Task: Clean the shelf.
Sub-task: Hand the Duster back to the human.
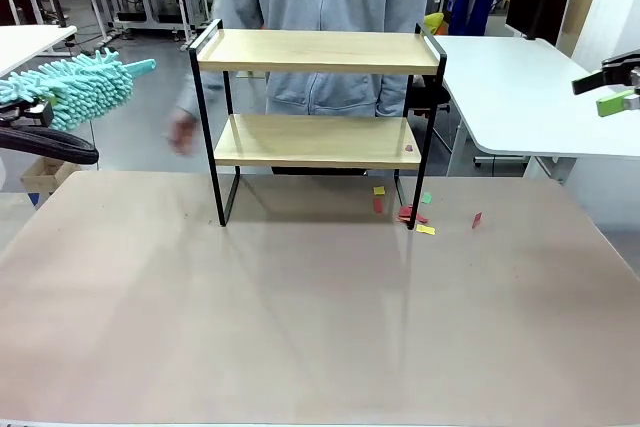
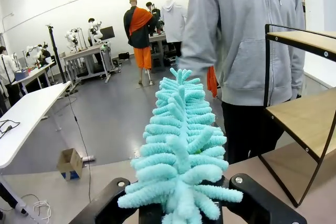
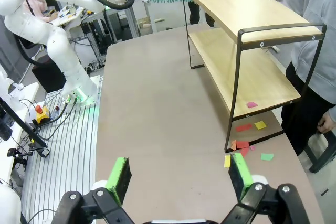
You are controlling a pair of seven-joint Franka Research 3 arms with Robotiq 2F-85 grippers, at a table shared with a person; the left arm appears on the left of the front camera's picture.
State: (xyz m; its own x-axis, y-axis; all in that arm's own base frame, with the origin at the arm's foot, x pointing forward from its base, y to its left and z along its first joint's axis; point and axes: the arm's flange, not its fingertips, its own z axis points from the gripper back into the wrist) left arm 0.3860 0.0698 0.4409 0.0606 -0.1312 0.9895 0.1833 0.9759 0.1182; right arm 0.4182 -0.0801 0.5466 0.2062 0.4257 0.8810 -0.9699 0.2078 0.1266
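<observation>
The shelf (image 1: 318, 52) stands at the table's far middle, two light wooden boards in a black frame. A red paper scrap (image 1: 408, 148) lies on its lower board. My left gripper (image 1: 28, 112), at the far left and level with the boards, is shut on the fluffy head of a teal duster (image 1: 75, 87) that points toward the shelf from well to its left. In the left wrist view the duster (image 2: 181, 150) rises between the fingers, with the shelf (image 2: 302, 119) at the right. My right gripper (image 3: 180, 178) hangs open and empty above the table, right of the shelf (image 3: 247, 35).
Coloured paper scraps (image 1: 412, 215) lie on the table by the shelf's right foot, scraps (image 3: 241, 142) also seen from the right wrist. A person in a grey hoodie (image 1: 320, 7) stands right behind the shelf, one hand (image 1: 182, 132) low at its left side. The near table is bare.
</observation>
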